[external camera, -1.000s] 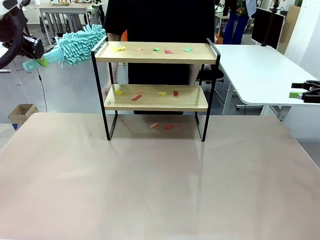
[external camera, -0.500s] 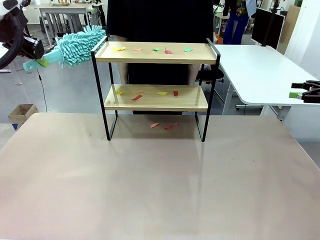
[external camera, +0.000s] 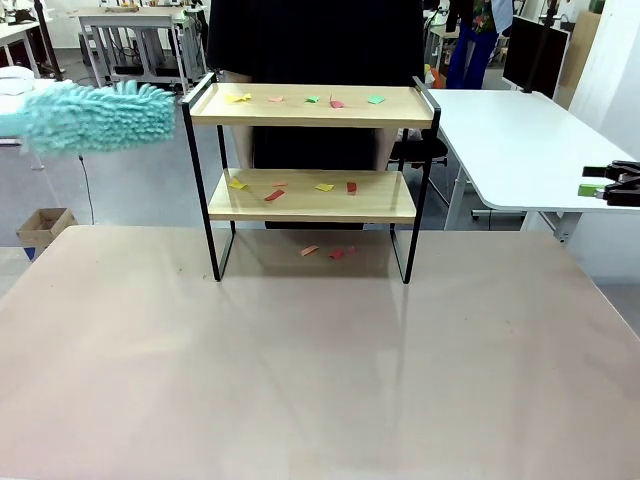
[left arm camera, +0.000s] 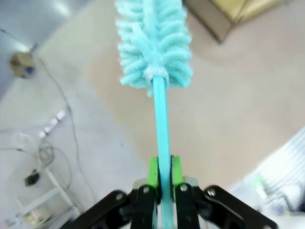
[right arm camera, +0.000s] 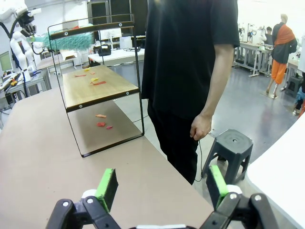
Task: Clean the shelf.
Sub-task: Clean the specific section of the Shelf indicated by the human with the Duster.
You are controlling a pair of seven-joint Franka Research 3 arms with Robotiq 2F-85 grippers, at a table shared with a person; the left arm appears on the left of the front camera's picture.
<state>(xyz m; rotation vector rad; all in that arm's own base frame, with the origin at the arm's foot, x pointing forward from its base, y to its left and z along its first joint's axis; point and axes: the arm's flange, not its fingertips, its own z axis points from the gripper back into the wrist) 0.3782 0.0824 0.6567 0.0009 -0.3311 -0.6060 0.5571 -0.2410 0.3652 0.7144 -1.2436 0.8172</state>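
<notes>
The two-tier shelf [external camera: 300,117], a thin black metal frame carrying two light wooden boards, stands upright on the far half of the beige tabletop [external camera: 300,380], in front of a person in black [right arm camera: 190,57]. Small coloured paper scraps [external camera: 336,102] lie scattered on the upper board, on the lower board, and on the tabletop beneath the shelf. These are judged to be the debris to be removed.

A turquoise fluffy microfibre duster [external camera: 95,117] hangs just beside the left end of the upper board, at board height, apart from the frame and blurred. This height suits a sideways sweep across the top tier. The left claw [left arm camera: 162,179] is clamped on the duster's thin turquoise handle, so the head projects well ahead of the claw.

The right claw [right arm camera: 162,186] stands with its jaws wide apart and holds nothing. It is parked well clear at the shelf's right, by a white desk [external camera: 520,150], leaving the sweep path free.
</notes>
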